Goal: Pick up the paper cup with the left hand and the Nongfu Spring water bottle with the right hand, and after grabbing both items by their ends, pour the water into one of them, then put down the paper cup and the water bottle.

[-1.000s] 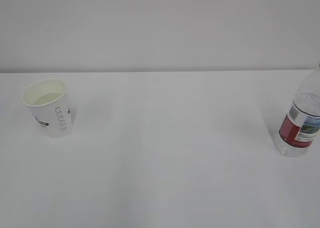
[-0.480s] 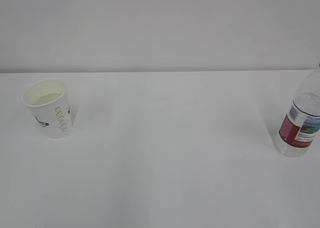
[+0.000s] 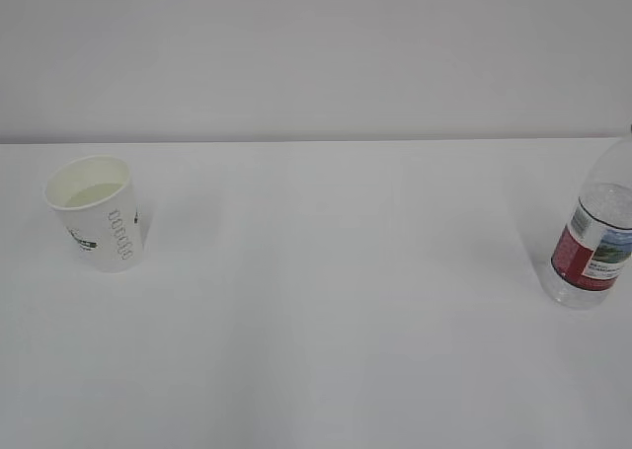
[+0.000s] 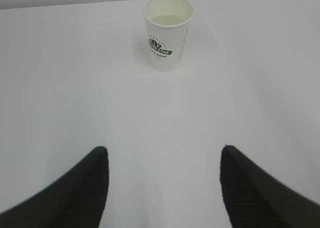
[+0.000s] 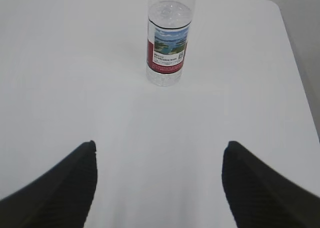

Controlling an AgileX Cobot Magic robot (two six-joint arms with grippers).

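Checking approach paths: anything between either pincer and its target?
Nothing visible. Bare table lies between the open left pincer and the paper cup, and between the open right pincer and the water bottle.

I see white table (image 3: 326, 301). Paper cup (image 3: 96, 212) upright far left, some liquid inside, probably water. Nongfu Spring water bottle (image 3: 595, 242) upright at right edge, well apart.
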